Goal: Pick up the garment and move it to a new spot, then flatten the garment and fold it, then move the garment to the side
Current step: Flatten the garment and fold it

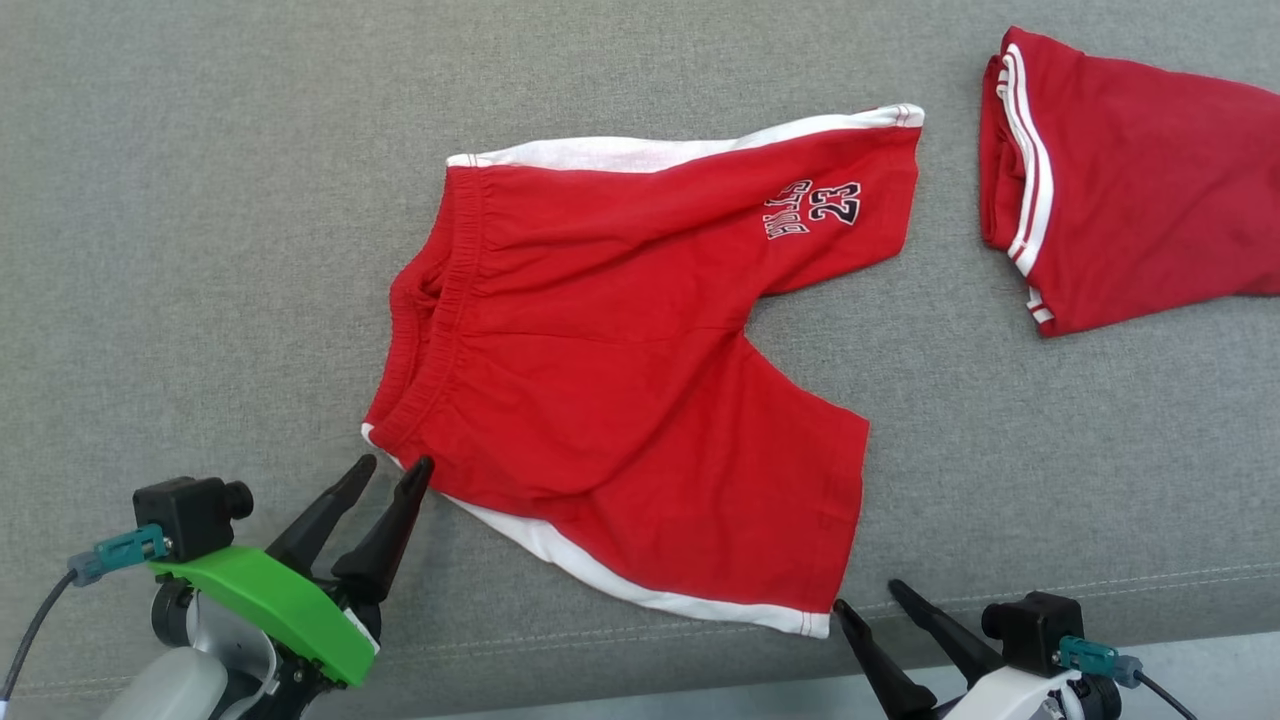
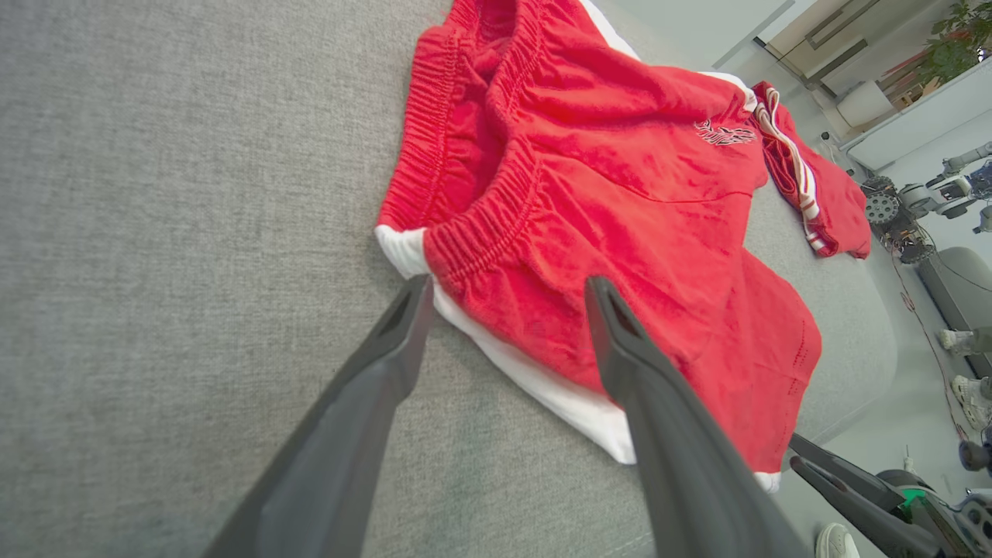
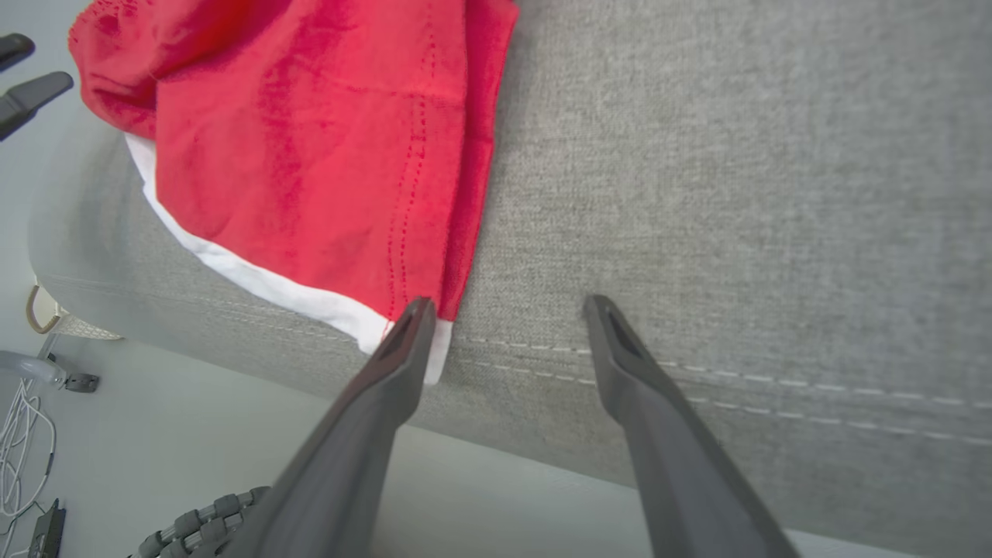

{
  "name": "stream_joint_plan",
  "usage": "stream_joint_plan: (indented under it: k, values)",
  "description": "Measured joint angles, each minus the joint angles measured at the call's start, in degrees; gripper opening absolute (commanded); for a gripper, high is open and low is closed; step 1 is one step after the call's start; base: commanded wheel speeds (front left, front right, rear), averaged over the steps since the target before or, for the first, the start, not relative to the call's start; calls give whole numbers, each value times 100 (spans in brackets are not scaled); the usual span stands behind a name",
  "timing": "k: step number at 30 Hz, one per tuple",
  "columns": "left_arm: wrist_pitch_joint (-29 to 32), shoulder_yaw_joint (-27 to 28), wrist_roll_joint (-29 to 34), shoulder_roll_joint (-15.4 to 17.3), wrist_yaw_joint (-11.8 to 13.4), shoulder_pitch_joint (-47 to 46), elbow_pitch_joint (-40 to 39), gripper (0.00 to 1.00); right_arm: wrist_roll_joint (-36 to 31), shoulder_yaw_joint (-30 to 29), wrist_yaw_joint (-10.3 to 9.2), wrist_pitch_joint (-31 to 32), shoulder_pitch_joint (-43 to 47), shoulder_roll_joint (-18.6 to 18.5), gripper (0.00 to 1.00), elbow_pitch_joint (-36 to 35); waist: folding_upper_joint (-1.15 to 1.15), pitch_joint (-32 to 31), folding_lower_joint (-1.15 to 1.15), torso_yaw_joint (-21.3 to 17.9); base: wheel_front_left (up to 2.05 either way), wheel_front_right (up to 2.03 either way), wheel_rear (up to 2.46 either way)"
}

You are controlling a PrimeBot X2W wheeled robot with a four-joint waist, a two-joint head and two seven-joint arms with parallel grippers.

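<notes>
The left fingers [image 1: 390, 520] stand apart with nothing between them. They are long, dark, tapering points, and in the left wrist view one tip sits at the white corner of the waistband end while the other lies over the red cloth [image 2: 620, 364]; whether either presses the fabric cannot be told. The right fingers [image 1: 880, 665] are likewise spread and empty. In the right wrist view one tip [image 3: 407, 333] is at the white corner of a leg hem and the other is over bare grey weave beside a line of pale stitching. Between the two pairs lies a pair of red shorts [image 1: 620, 380], spread nearly flat in the middle of a grey upholstered cushion [image 1: 200, 200] of coarse woven fabric. The shorts look like soft knit cloth with a gathered elastic waistband toward the robot's left, white stripes down both outer sides and stitched leg hems toward its right. On the far leg is a dark, white-edged print [image 1: 815, 208]: the number 23 beside arched lettering that appears to read BULLS. Well apart, at the far right, lies a second red garment [image 1: 1130, 190], folded, with narrow white stripes along its edge.
</notes>
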Motion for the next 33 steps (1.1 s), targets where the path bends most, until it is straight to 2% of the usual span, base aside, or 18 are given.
stream_joint_plan:
  k: [4,8,18,19,21,25,29,30,31,33]
  values:
    - [1,-38,77,7,-18,0,-43,100,-55,149,182,-5,-4,2,100,58,0,15,0,-11,0,0,0]
    - [1,-57,82,24,-19,-3,-40,100,-108,331,280,41,-20,11,100,140,0,27,0,-5,0,0,0]
    - [-3,-73,151,34,-25,-157,-30,100,-243,452,322,110,-165,118,100,311,0,94,0,36,0,0,0]
    - [-5,-74,151,34,-25,-172,-26,100,-245,452,323,110,-182,131,97,328,0,100,0,40,0,0,0]
    - [-7,-76,155,34,-43,-183,-25,100,-244,441,326,105,-190,167,82,356,0,107,0,44,0,0,0]
    - [-9,-90,158,34,-43,-196,0,100,-242,420,338,104,-240,232,46,457,0,126,0,49,0,0,0]
    - [-54,-116,180,32,-44,-218,9,100,-241,408,341,103,-287,274,25,533,0,135,0,51,0,0,0]
    - [-55,-126,181,31,-45,-227,11,100,-240,408,343,103,-302,297,17,543,0,136,0,51,0,0,0]
    - [-57,-129,181,31,-47,-236,13,100,-236,409,368,103,-319,319,3,550,0,136,0,50,0,0,0]
    - [-57,-137,183,31,-48,-265,26,100,-232,416,375,103,-369,357,0,572,0,135,0,49,0,0,0]
